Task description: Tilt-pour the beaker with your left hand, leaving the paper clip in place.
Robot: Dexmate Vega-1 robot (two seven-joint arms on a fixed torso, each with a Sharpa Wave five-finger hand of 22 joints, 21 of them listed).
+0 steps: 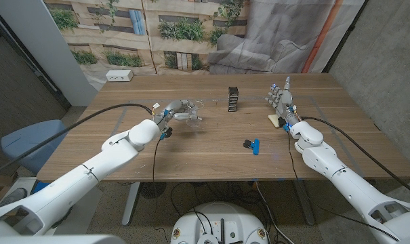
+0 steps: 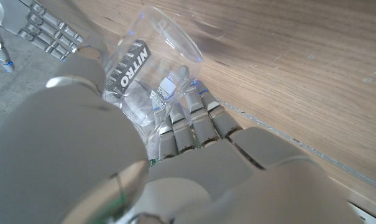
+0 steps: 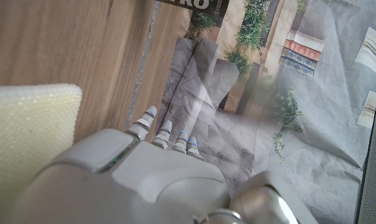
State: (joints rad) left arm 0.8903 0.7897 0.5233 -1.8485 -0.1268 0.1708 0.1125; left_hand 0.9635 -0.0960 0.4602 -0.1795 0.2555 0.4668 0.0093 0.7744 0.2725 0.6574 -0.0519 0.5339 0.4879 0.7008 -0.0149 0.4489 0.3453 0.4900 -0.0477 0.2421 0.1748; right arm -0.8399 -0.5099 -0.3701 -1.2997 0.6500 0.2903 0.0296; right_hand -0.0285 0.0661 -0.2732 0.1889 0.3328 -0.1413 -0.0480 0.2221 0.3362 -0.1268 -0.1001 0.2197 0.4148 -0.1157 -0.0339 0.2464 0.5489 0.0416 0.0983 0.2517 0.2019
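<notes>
My left hand [image 1: 172, 115] grips a clear plastic beaker [image 1: 190, 111] and holds it roughly upright just above the table, left of the middle. In the left wrist view a black rack-like object shows through the beaker and my fingers [image 2: 192, 121] wrap around its wall, its base toward the wood. A blue and black paper clip [image 1: 252, 144] lies on the table toward the front, right of the middle and well apart from the beaker. My right hand [image 1: 282, 102] stands at the right with fingers up and apart, holding nothing.
A pale yellow sponge [image 1: 274, 120] lies by my right hand, also seen close up as a sponge [image 3: 32, 124]. A small black rack-like object [image 1: 232, 99] stands at the table's middle back. A white box [image 1: 119, 76] sits at the far left corner.
</notes>
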